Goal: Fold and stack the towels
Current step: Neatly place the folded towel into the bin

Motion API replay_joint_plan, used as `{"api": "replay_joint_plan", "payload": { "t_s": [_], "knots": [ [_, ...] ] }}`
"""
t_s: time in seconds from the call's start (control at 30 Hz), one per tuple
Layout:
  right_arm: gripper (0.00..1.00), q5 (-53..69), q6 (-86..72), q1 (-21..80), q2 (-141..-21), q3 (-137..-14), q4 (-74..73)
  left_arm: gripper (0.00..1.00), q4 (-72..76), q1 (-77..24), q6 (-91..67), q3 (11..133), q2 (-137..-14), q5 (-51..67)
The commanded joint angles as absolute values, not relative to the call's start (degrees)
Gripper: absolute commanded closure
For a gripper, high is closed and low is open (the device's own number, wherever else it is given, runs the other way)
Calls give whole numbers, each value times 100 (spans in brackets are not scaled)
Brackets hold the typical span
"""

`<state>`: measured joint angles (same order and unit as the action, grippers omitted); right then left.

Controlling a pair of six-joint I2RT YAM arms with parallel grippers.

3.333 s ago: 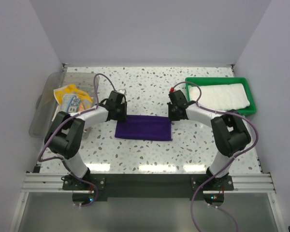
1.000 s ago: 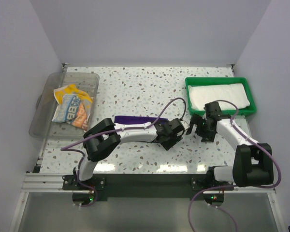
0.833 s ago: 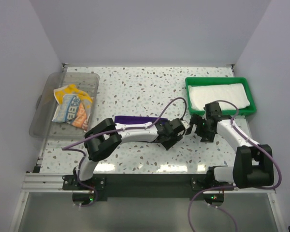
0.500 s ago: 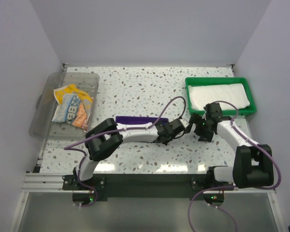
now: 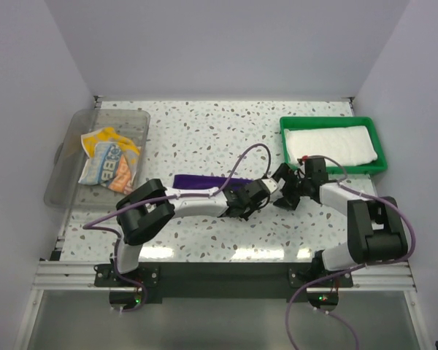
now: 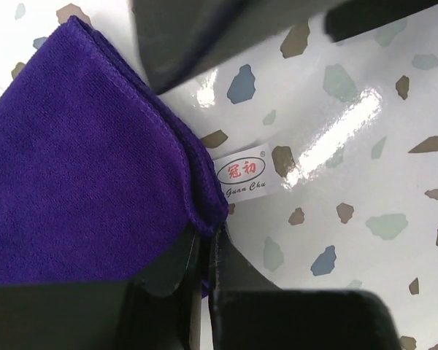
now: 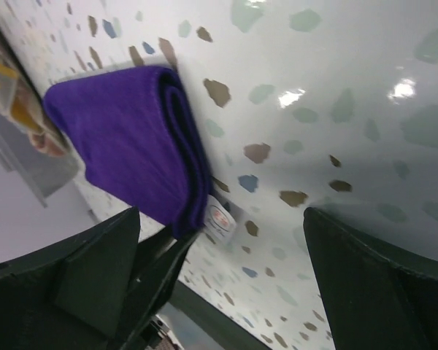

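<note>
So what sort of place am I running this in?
Most likely a lab test cell rather than a home. A speckled tabletop is boxed in on three sides by plain pale walls, with a green tray and a clear bin at opposite sides.

The speckled counter (image 5: 226, 135) in front of me carries the folded purple towel (image 5: 193, 181) mid-way, a green tray (image 5: 328, 119) right, a clear bin (image 5: 120, 120) left.
</note>
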<state>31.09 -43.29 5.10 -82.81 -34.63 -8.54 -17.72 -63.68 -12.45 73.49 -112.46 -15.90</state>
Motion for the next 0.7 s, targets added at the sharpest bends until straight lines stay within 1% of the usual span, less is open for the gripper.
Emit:
{"api": "replay_joint_plan", "payload": {
  "t_s": [0.0, 0.17, 0.37, 0.47, 0.67],
  "knots": [
    [2, 3252, -4991, 711, -8665, -3234, 121, 100, -1609, -6320, -1362, 7207, -10960, -1380],
    [4, 3120, -5431, 1230, -9070, -3138, 605, 100, -1653, -6284, -1520, 7295, -10960, -1371],
    [10, 3094, -5827, 1661, -9553, -2971, 1195, 100, -1608, -6232, -1652, 7356, -10846, -1354],
    [15, 3129, -5827, 1705, -9729, -2997, 1362, 100, -1591, -6205, -1705, 7391, -10811, -1310],
    [28, 3173, -5766, 1819, -10019, -3155, 1485, 100, -1608, -6196, -1749, 7497, -10819, -1257]
  ]
}}
